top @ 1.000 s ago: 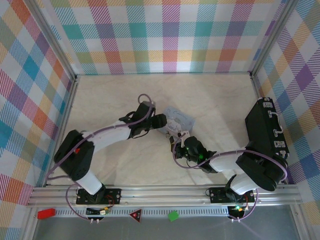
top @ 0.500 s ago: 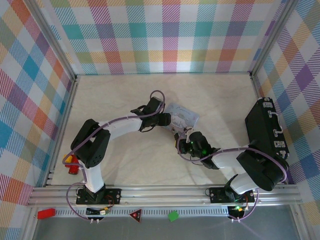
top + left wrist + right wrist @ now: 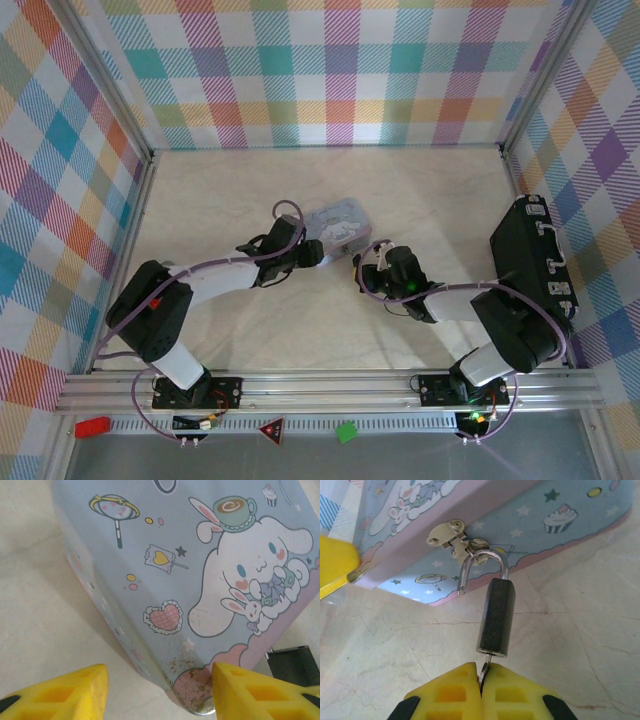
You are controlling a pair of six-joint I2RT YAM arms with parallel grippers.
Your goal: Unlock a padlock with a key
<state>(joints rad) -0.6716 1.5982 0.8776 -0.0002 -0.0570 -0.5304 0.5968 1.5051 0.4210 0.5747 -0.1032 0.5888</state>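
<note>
Pinching key (image 3: 485,663) with right gripper (image 3: 481,674), tip in base of padlock (image 3: 496,617) hung on hasp (image 3: 447,532) of tin (image 3: 545,525), mid-table. Straddling tin's near corner with left gripper (image 3: 157,695), spread wide — black case (image 3: 530,265) well off right. Versus half a second back: tin shifted left.

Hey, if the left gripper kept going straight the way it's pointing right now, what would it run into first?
Most likely the light-blue tin. In the wrist view, its near corner sits straight ahead between the spread fingers of the left gripper, though the remaining gap is hard to judge.
</note>
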